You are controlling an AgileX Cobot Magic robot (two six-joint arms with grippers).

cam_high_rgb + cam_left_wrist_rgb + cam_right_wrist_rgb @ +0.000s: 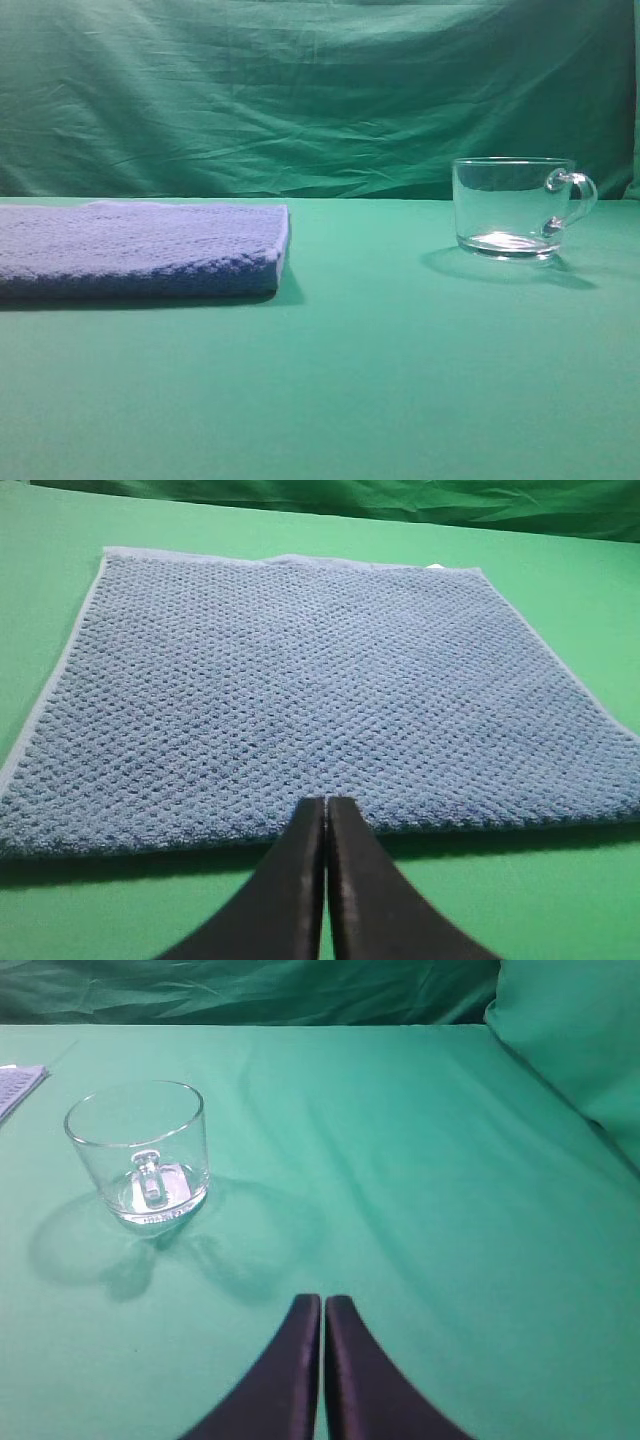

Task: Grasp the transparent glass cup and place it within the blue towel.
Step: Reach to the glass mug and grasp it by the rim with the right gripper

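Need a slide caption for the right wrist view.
Shut right gripper hovers above green cloth, clear glass cup upright ahead-left, handle facing camera.

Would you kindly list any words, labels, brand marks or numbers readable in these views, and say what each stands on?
None can be read.
Transparent glass cup: faint embossing along the base edge, too blurred to read.
Blue towel: no legible label; a tiny pale spot at its far edge could be a tag, too small to tell.
Green cloth: plain.

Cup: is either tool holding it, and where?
No. The cup stands free on the table; both tools, left and right, are shut on nothing.
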